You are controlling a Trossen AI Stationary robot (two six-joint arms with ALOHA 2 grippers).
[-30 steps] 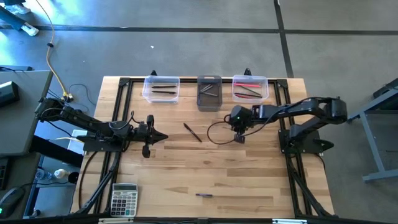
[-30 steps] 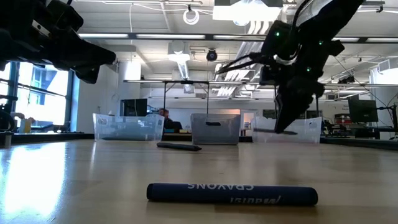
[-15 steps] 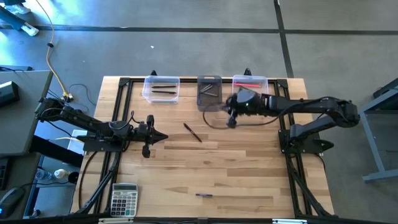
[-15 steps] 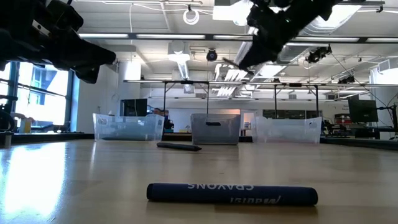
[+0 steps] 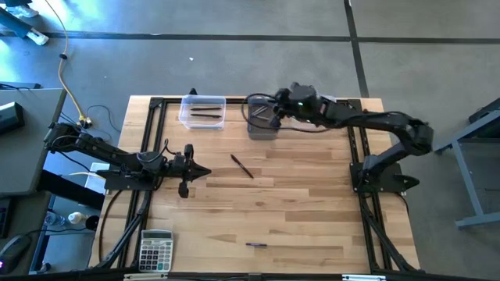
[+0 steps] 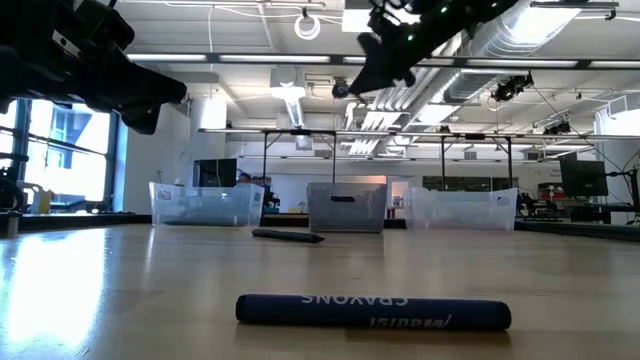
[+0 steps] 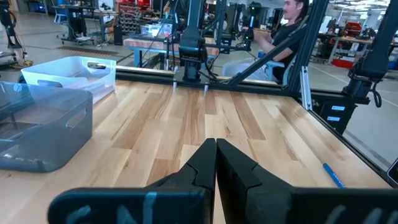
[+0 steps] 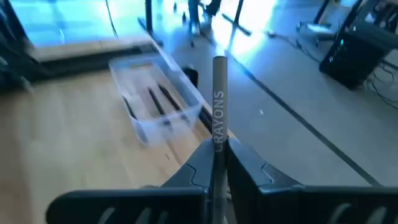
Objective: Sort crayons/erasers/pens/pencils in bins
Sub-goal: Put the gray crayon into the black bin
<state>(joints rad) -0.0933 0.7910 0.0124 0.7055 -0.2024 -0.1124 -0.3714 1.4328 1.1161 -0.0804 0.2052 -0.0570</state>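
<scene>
Right gripper (image 8: 217,163) clamps grey crayon (image 8: 219,102); lower end hidden.

— Where are the bins?
— Three along the table's (image 5: 312,203) far edge: left bin (image 5: 202,111), middle bin (image 5: 262,119), right bin (image 6: 462,209).
— Loose items?
— A pen (image 5: 241,166) mid-table, a crayon (image 5: 256,244) near the front, calculator (image 5: 155,250) at the front-left corner.

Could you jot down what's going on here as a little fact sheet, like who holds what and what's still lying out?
Right gripper: shut on a grey crayon, raised over the dark bin
Left gripper: shut, empty, waiting over the table's left side
Clear bin: holds dark sticks
Loose on table: a dark stick mid-table, a crayon near the front edge
Calculator: front left corner
</scene>
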